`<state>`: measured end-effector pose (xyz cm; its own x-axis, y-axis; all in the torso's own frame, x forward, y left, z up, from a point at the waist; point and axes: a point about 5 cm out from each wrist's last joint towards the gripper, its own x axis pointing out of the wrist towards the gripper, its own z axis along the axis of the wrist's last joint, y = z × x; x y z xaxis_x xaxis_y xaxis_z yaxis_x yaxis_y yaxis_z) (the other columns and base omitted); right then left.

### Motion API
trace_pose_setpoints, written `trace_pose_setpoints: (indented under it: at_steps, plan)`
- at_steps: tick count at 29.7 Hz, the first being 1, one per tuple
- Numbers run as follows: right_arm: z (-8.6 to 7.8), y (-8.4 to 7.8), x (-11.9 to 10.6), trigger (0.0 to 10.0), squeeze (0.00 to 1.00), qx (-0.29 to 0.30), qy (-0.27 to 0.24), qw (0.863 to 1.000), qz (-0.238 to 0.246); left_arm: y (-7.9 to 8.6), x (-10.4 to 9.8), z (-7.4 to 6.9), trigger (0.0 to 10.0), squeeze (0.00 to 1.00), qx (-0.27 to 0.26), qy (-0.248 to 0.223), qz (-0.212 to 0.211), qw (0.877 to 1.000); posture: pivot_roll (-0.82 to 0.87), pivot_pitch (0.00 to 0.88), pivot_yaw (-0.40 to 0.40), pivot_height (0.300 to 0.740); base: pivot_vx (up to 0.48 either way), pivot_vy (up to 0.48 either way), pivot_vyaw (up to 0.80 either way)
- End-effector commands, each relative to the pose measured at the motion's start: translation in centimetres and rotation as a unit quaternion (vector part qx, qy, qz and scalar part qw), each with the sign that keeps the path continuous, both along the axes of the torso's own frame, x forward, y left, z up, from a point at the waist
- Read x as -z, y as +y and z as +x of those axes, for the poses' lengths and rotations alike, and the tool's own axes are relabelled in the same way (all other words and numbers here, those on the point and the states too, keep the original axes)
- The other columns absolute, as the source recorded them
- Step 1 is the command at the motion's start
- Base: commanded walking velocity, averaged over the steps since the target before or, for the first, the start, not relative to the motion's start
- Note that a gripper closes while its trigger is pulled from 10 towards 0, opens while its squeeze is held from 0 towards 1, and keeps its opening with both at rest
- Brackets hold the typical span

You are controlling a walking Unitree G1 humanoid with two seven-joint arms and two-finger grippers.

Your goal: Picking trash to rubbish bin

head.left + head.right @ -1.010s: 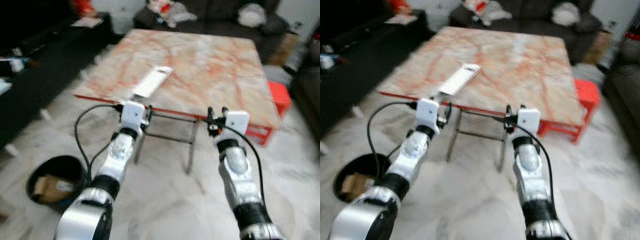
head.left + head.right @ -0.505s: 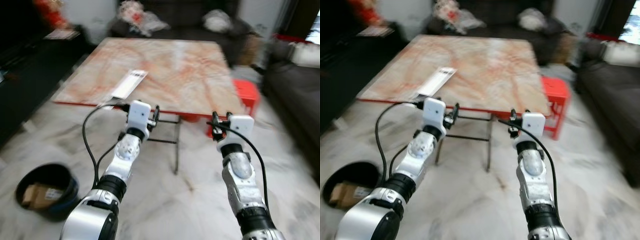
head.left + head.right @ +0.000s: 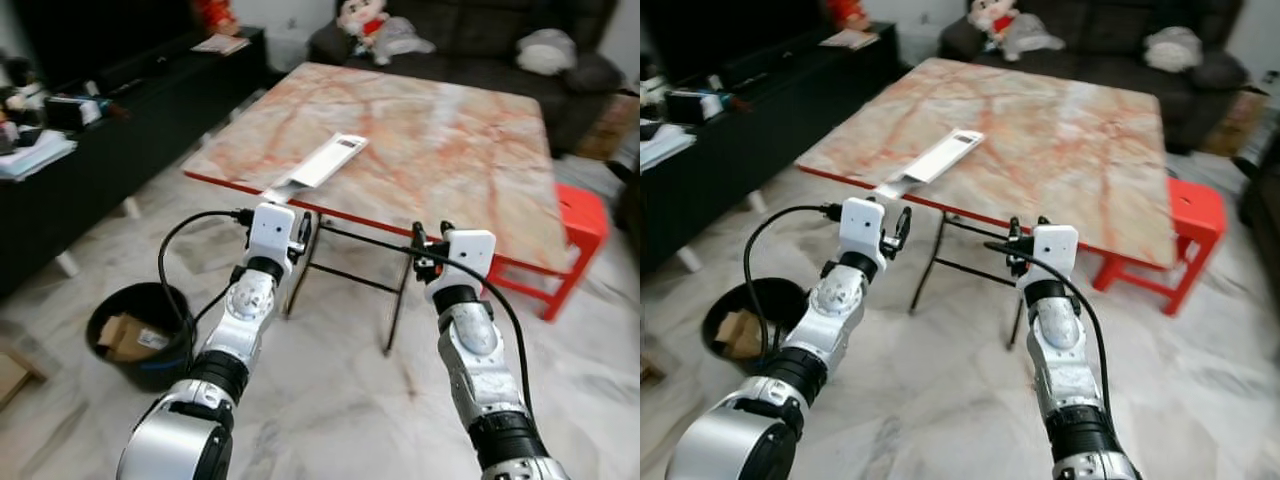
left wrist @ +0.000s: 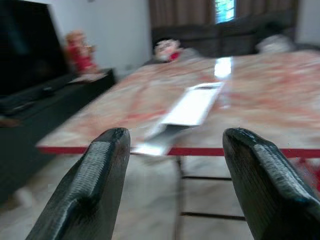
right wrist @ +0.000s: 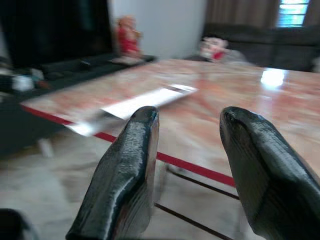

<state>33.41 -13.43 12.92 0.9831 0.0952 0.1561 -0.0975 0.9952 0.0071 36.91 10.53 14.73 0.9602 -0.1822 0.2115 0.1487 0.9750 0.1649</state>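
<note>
A long flat white wrapper lies on the marble table, its near end sticking out over the red front edge. A black round rubbish bin with cardboard scraps inside stands on the floor to the left. My left gripper is raised just short of the table edge, higher than the wrapper's near end, open and empty. My right gripper is held at the same height further right, also open and empty. In the left wrist view the wrapper sits ahead, between the fingers.
A red stool stands under the table's right side, beside the metal table legs. A black low cabinet runs along the left. A dark sofa with cushions and a toy is behind the table. Marble floor lies around me.
The whole view swung right and back left as the camera moved, and is sharper now. Both arms keep the same raised pose, grippers open.
</note>
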Motion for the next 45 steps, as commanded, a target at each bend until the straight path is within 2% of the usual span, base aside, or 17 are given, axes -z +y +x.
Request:
trace_pose_setpoints:
  at_steps: [1,13,19,28,33,45]
  plan:
    - [-0.1,-1.1,-0.1,10.0,0.0,0.014,-0.001,1.0,-0.002,-1.2,-0.3,-0.1,10.0,0.0,0.012,-0.002,-0.008,1.0,0.05,0.048,-0.031,0.74,0.304,0.0,0.0]
    - [0.0,-0.9,-0.3,10.0,0.0,0.013,-0.002,1.0,0.01,-1.0,-0.6,0.0,10.0,0.0,0.008,-0.006,-0.011,1.0,0.06,0.049,-0.034,0.74,0.299,0.0,0.0]
    - [-0.1,-0.5,-0.4,10.0,0.0,0.001,-0.009,1.0,0.001,-1.1,-0.7,0.0,10.0,0.0,0.01,-0.008,-0.012,1.0,0.06,0.049,-0.033,0.74,0.299,0.0,0.0]
    - [-0.1,-0.2,-0.3,10.0,0.0,-0.005,-0.008,1.0,-0.004,-1.1,-0.8,0.1,10.0,0.0,0.011,-0.01,-0.012,1.0,0.06,0.048,-0.034,0.74,0.3,0.0,0.75]
    - [-0.1,-0.3,-0.3,10.0,0.0,-0.001,-0.007,1.0,0.011,-1.1,-0.8,0.1,10.0,0.0,0.011,-0.01,-0.012,1.0,0.06,0.049,-0.035,0.74,0.3,0.0,0.0]
    - [-0.2,0.1,-0.3,10.0,0.0,-0.016,-0.011,1.0,-0.009,-1.1,-0.9,0.1,10.0,0.0,0.01,-0.011,-0.013,1.0,0.06,0.053,-0.035,0.74,0.299,0.0,0.14]
